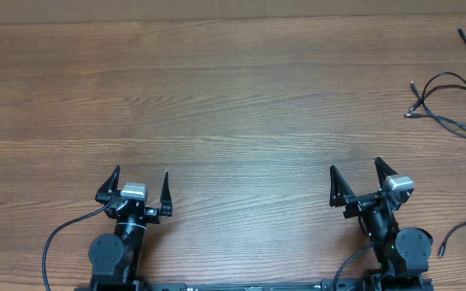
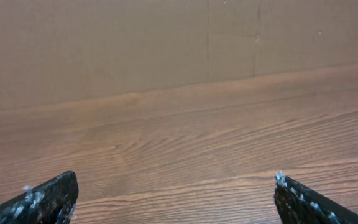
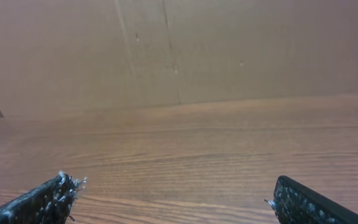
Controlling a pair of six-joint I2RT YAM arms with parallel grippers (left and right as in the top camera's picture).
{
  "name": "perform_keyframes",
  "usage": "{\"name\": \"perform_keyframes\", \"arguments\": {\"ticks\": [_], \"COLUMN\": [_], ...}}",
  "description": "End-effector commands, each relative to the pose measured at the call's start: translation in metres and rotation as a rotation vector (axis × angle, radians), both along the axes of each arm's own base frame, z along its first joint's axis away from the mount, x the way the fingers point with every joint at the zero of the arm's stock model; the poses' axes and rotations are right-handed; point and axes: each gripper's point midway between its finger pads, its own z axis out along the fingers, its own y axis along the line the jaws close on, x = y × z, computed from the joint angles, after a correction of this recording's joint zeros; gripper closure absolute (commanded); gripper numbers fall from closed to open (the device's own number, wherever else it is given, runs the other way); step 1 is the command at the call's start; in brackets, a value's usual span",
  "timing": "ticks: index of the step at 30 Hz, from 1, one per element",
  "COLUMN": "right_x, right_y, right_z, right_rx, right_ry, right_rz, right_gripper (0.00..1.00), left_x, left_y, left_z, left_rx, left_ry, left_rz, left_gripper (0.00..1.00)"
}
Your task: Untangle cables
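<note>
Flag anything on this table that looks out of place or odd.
The cables sprawl in overlapping loops at the overhead view's far right, running out of frame, well away from the open left gripper and right gripper. Nothing looks broken.

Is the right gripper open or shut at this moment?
Open. The right gripper shows its two fingers spread wide, with only bare table between them; nothing is held.

cables [image 1: 445,74] on table [image 1: 233,105], far right, beyond right arm [image 1: 391,222]
</note>
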Motion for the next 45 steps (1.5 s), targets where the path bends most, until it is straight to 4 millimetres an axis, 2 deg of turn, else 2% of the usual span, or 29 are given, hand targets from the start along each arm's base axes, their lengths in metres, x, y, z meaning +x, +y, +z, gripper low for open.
{"name": "perform_keyframes", "arguments": {"ticks": [1, 8, 45], "right_x": [-0.0001, -0.0013, -0.0013], "right_y": [-0.0015, 0.0052, 0.0051], "right_z": [-0.0017, -0.0021, -0.0013], "right_rx": [-0.042, -0.204, -0.196], "right_ry": [-0.015, -0.053, -0.054], "right_rz": [-0.011, 0.019, 0.018], "right_gripper": [0.0, 0.0, 0.0], "left_x": [0.0, 0.0, 0.0], "left_y": [0.003, 0.003, 0.003], "left_z": [-0.0004, -0.0004, -0.0004], "left_rx": [0.003, 0.003, 0.003], "left_ry": [-0.004, -0.004, -0.004], "left_rz": [0.015, 0.015, 0.015], "left_gripper": [0.01, 0.0, 0.0]}}
